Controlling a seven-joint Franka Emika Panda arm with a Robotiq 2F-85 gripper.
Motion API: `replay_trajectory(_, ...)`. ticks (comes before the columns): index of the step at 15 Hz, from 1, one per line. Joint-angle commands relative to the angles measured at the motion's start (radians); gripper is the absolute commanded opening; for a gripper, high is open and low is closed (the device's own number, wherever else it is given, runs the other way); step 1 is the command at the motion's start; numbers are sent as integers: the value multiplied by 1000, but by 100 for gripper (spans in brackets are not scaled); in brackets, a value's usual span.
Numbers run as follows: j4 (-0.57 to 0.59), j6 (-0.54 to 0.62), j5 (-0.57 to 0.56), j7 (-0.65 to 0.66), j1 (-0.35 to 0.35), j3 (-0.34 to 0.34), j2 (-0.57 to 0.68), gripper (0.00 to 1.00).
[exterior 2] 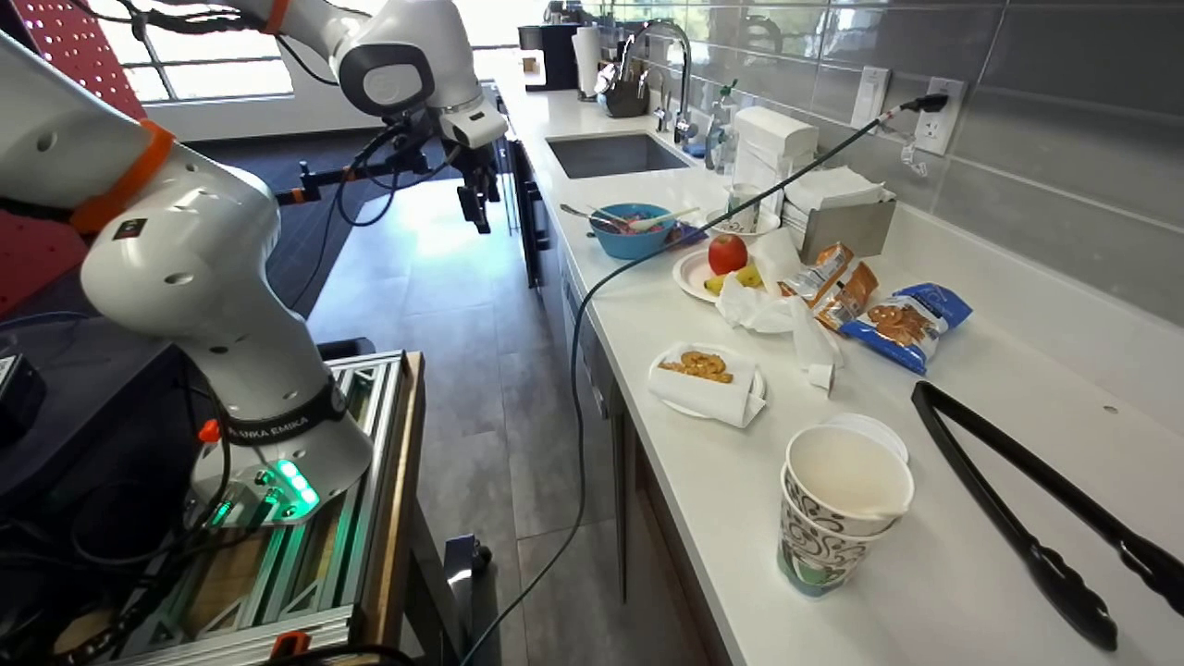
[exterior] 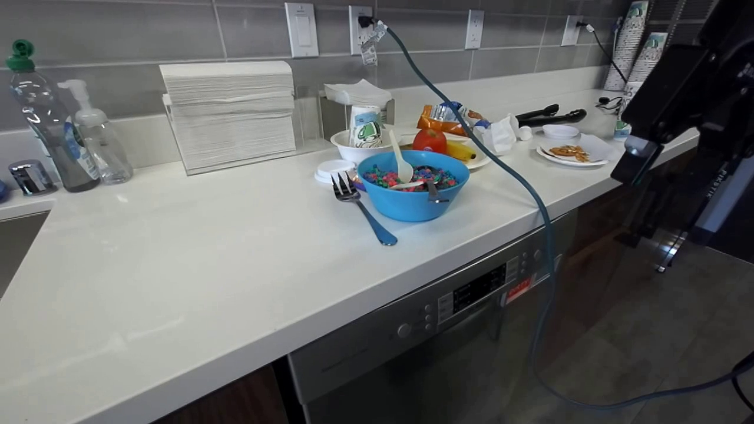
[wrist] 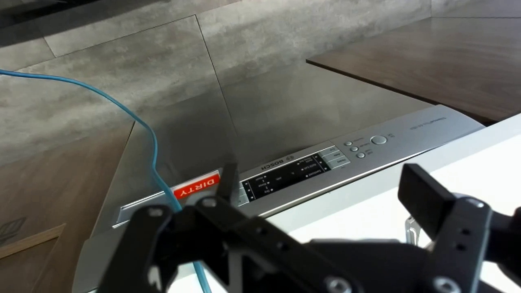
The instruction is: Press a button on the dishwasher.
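Observation:
The grey steel dishwasher (exterior: 353,356) is set under the white counter. Its control strip also shows in the wrist view (wrist: 423,129), upside down, with a dark display (wrist: 285,178), several small round buttons (wrist: 354,149) and a larger round one (wrist: 379,140). My gripper (wrist: 325,191) is open and empty, its black fingers wide apart; the left finger overlaps the strip beside the display in that view. In both exterior views the gripper (exterior: 636,156) (exterior 2: 474,205) hangs in the air, off the counter's front edge and apart from the dishwasher.
A blue cable (exterior: 545,218) runs from the wall outlet across the counter and down past the dishwasher front. A red DIRTY sign (wrist: 197,185) sits by the display. A blue bowl (exterior: 412,200), a fork (exterior: 371,218) and plates with food (exterior 2: 703,379) stand on the counter (exterior: 206,265).

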Motion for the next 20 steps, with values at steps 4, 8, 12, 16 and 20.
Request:
replay_trajectory(4, 18, 204, -9, 42, 85, -8, 195, 50)
replay_trajectory(8, 22, 402, -10, 52, 133, -2, 358, 19)
replay_trajectory(12, 49, 602, -15, 24, 192, -22, 574, 0)
replay_trajectory(16, 115, 728, -67, -16, 233, -72, 771, 0)
replay_trajectory(20, 93, 712, -67, -2, 209, -49, 739, 1)
